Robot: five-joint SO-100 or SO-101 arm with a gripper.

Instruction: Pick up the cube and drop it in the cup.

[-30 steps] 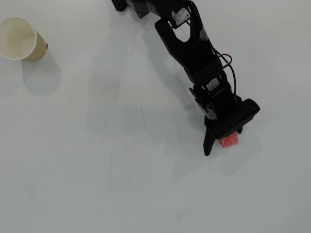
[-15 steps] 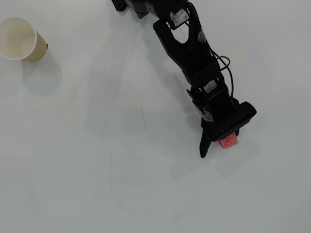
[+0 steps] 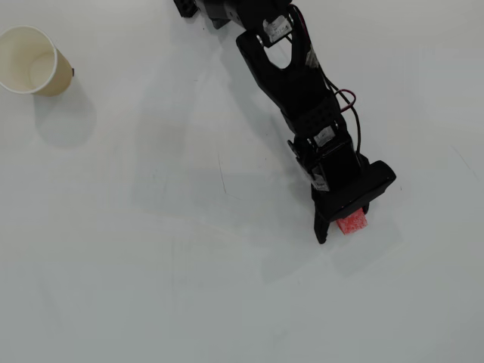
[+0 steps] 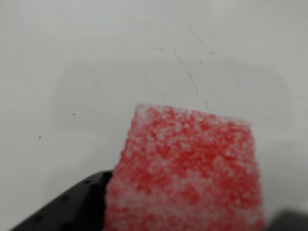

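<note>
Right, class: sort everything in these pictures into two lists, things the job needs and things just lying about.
Needed for the job:
- small speckled red-pink cube, between the pincer's fingers
- cream-white paper cup, far corner, standing upright
- black two-finger pincer

Just lying about:
- nothing else; only the scratched white table

The arm [image 3: 291,76] stretches down-right in the overhead view (fingers [image 3: 324,227] still apart).

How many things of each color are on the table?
Red: 1, the cube
Cream-white: 1, the cup
Black: 1, the robot arm with its pincer
Total: 3
</note>
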